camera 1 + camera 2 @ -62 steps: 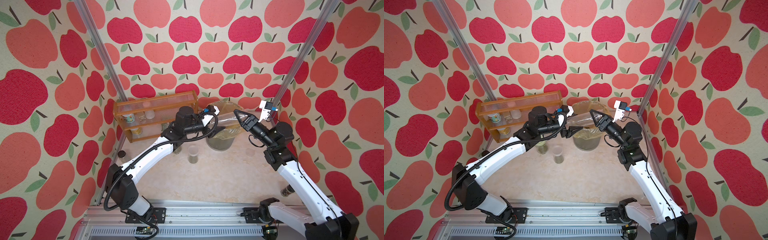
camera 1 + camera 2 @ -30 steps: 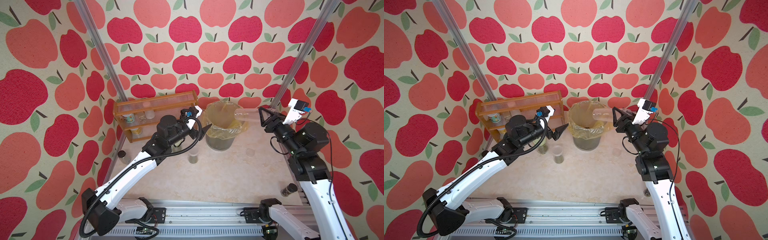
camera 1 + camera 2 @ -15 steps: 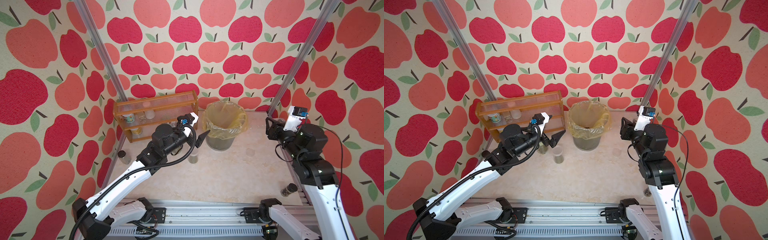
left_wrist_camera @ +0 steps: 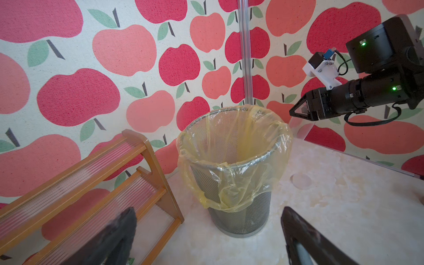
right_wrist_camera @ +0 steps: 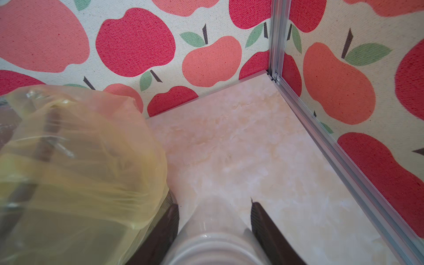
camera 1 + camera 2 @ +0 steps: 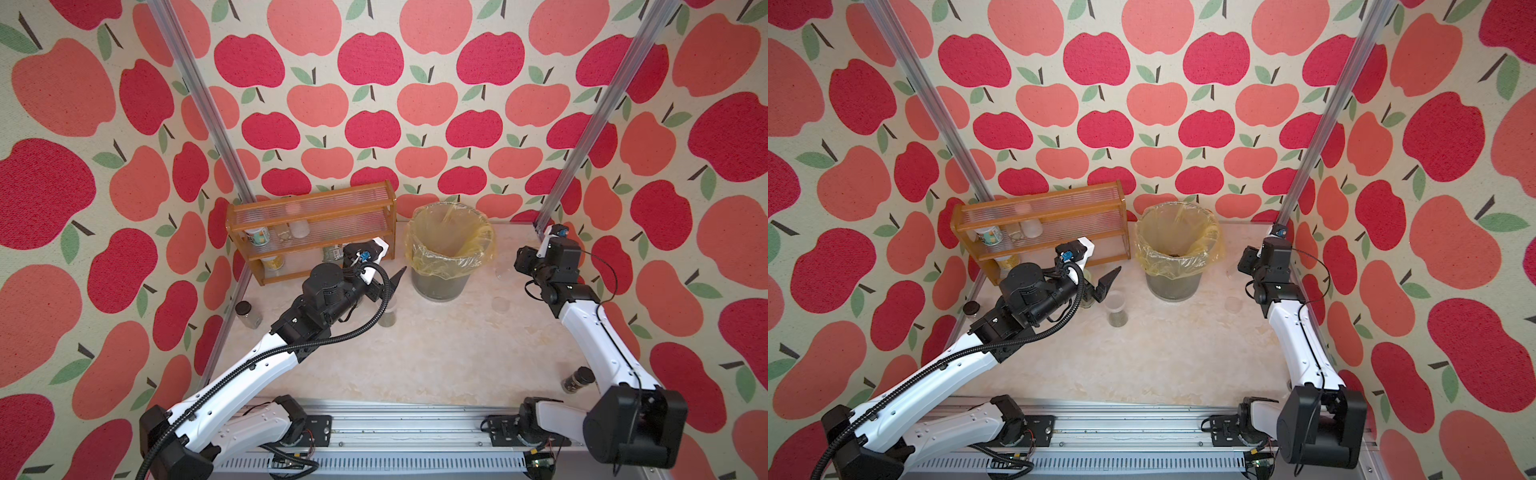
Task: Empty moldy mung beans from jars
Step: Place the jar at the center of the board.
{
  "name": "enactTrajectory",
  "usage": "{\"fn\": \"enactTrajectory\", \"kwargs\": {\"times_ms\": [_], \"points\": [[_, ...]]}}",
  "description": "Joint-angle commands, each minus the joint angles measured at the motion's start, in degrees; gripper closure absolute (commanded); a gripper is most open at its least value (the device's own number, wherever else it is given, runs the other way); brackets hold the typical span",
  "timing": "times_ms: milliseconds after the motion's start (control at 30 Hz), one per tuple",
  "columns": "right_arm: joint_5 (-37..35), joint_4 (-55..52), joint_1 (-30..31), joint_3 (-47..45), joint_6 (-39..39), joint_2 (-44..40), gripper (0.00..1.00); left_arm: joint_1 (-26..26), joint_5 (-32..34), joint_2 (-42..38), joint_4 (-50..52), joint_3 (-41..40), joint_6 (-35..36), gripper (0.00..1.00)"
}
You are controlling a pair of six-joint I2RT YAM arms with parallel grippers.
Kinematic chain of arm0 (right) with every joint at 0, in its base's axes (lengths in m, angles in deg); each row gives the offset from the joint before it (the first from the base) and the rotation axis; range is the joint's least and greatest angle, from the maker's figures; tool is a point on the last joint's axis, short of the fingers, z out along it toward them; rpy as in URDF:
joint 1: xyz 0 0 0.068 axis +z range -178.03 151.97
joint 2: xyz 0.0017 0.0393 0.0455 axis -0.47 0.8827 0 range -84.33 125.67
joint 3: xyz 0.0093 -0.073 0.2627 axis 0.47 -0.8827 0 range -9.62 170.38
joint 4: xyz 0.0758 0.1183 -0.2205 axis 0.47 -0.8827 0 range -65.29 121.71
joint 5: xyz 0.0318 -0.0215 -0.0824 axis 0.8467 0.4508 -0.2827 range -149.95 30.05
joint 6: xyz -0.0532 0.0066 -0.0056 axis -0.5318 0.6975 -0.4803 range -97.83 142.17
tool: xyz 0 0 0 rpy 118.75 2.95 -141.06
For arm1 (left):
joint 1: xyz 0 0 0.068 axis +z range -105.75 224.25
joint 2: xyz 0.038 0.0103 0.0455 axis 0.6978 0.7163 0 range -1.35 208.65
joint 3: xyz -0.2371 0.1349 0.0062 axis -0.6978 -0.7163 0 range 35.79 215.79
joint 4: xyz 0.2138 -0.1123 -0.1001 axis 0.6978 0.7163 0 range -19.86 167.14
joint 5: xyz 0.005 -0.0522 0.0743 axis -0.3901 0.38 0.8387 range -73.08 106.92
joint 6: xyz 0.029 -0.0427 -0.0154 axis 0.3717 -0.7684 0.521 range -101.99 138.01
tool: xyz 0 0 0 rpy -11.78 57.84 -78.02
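My right gripper (image 5: 213, 204) is shut on an empty clear jar (image 5: 211, 229), well above the table beside the right of the bin; both top views show the gripper (image 6: 519, 266) (image 6: 1246, 259) and the jar (image 6: 504, 273). The jar's base does not touch the table. My left gripper (image 6: 1100, 286) (image 4: 207, 212) stands open with nothing between its fingers, left of the bin. Just in front of it stands an open clear jar (image 6: 388, 313) (image 6: 1117, 311) with mung beans (image 6: 1118, 319) at its bottom. Another jar (image 6: 1087, 298) is partly hidden behind the left fingers.
A mesh bin with a yellow bag (image 6: 451, 249) (image 6: 1177, 249) (image 4: 234, 160) stands at the back middle. A wooden rack (image 6: 311, 232) (image 6: 1038, 228) with tubs stands at the back left. A clear lid (image 6: 500, 304) lies on the table. Dark-capped jars (image 6: 248, 314) (image 6: 577, 379) stand by the side walls.
The right gripper has brought the clear jar from over the bin's mouth down to the right of the bin. The left arm has drawn back from the bin, still open.
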Motion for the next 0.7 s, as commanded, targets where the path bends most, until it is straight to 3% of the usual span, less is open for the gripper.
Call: {"fn": "enactTrajectory", "kwargs": {"times_ms": [0, 233, 667], "points": [[-2.5, 11.5, -1.2, -0.5, 0.8, 5.9, 0.61, 0.4, 2.1, -0.3, -2.0, -0.8, 1.1, 0.0], [-7.9, 16.2, -0.6, 5.0, -6.7, 17.9, 0.61, 0.9, 2.9, 2.5, -2.0, -0.3, 0.4, 0.0], [-10.0, 12.8, -1.1, 12.4, -8.1, 27.8, 0.56, 1.6, 0.9, 6.4, -1.6, 0.9, -0.8, 0.0]]}}
